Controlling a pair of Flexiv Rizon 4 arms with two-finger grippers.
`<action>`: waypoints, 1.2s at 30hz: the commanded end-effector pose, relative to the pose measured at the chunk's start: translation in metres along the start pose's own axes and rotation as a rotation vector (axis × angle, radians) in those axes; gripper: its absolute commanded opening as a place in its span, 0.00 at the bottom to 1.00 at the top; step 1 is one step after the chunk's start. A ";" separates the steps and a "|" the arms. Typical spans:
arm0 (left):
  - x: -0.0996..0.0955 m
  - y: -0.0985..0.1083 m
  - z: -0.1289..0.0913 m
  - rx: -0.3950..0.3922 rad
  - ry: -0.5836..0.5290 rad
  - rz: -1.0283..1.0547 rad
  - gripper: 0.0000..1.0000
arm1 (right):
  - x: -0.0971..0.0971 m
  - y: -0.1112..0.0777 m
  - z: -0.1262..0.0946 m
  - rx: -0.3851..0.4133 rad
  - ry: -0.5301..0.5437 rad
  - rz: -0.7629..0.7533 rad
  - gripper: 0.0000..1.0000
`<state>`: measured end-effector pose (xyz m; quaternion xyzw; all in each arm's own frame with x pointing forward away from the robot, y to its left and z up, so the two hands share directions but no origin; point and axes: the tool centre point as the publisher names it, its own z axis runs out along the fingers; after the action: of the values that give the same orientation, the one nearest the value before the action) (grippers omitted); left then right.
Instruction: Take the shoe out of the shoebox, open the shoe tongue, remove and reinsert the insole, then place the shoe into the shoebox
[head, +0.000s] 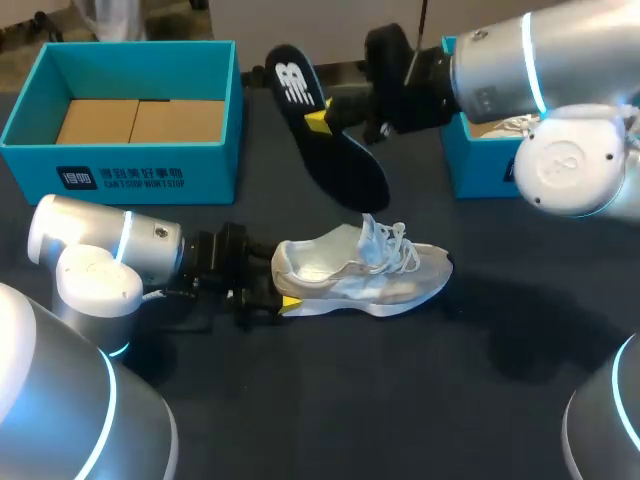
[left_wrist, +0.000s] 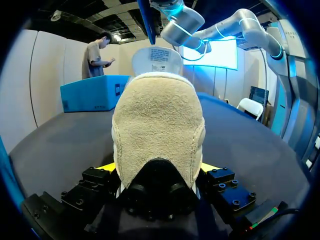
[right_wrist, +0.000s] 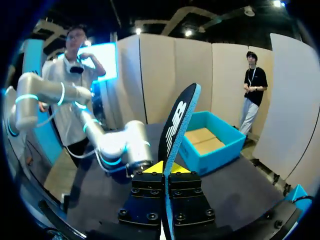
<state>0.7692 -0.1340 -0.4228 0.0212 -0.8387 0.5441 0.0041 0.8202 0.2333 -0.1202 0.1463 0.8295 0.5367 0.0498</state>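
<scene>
Above the shoe (head: 360, 270), the right fingers (head: 318, 120) pinch the insole (head: 335, 140) by its edge, toe end hanging toward the laces (head: 385, 240). At the shoe's heel, the left fingers (head: 290, 302) clamp it on the desk (head: 300, 400). Held so narrowly, the insole could swivel and snag there.

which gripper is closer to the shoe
Left. The left gripper is shut on the heel of the shoe; the right gripper holds the insole up, farther back over the table.
</scene>
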 end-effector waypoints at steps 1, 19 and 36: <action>0.000 0.004 0.002 0.000 -0.001 0.000 0.00 | -0.006 -0.002 -0.004 -0.148 0.118 0.045 0.00; 0.000 0.004 0.002 0.000 -0.001 0.000 0.00 | -0.009 0.026 -0.012 -0.230 0.179 0.053 0.00; 0.000 0.004 0.002 0.000 -0.001 0.000 0.00 | 0.007 0.060 -0.051 -0.266 0.282 0.148 0.00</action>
<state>0.7692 -0.1340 -0.4228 0.0212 -0.8387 0.5441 0.0041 0.8216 0.2214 -0.0568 0.1183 0.7237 0.6743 -0.0868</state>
